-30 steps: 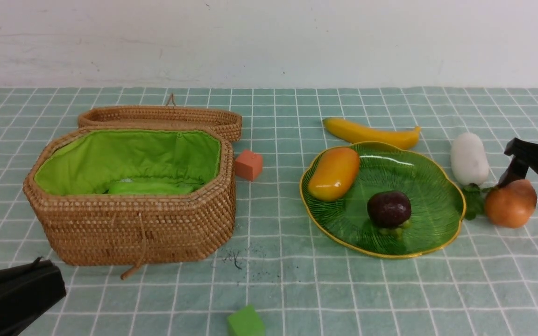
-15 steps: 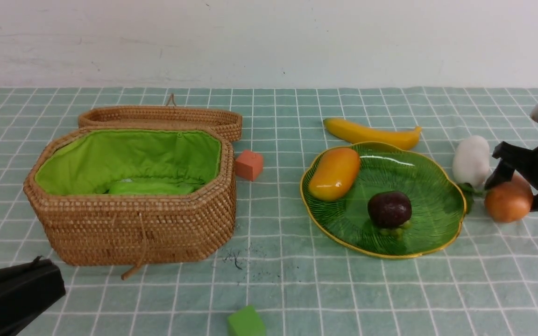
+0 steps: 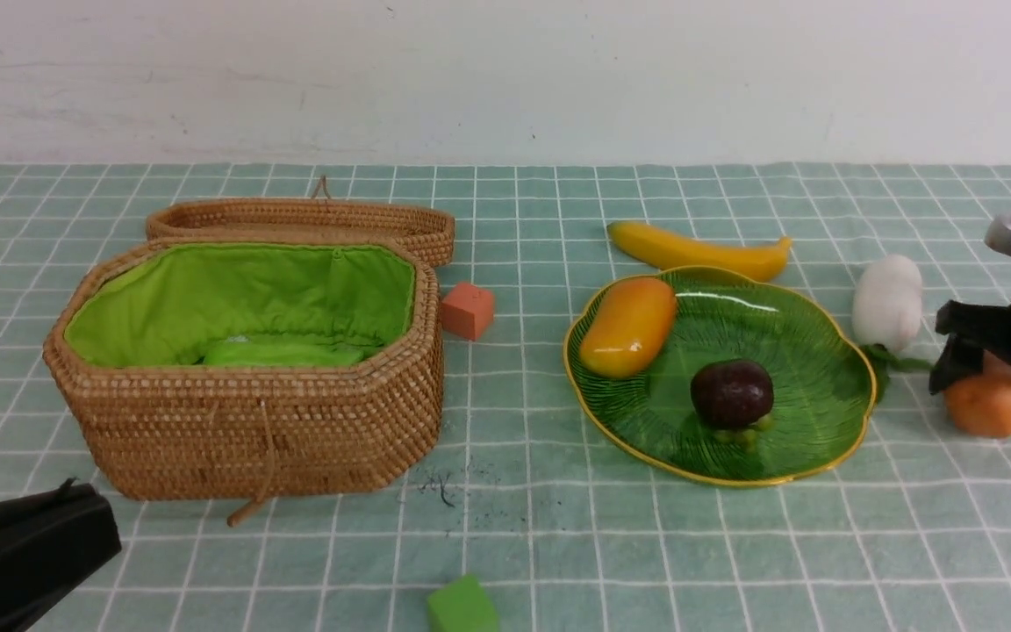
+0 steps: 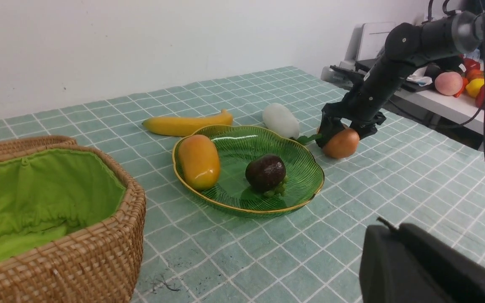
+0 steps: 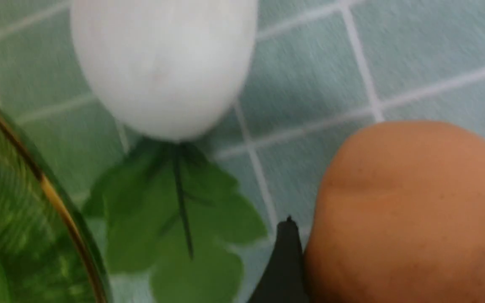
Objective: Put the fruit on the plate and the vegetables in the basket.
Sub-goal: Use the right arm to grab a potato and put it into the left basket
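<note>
Straddling the orange-brown lumpy piece [image 3: 988, 411], lying on the worktop [image 3: 558, 544] near the plate [image 3: 795, 342], with the right tool [image 3: 993, 386] spread wide, touching it with both fingertips [image 5: 286, 261]. Possibly risking an off-centre squeeze, rolling the rounded piece toward the radish [image 3: 887, 303] instead of gripping it.

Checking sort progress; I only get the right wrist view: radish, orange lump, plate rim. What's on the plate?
Observer: The mango and the mangosteen lie on the plate.
Operator: Banana?
Observer: The banana lies on the cloth just beyond the plate, not on it.
Operator: Basket ready?
Observer: The basket stands open, its lid folded back behind it.
</note>
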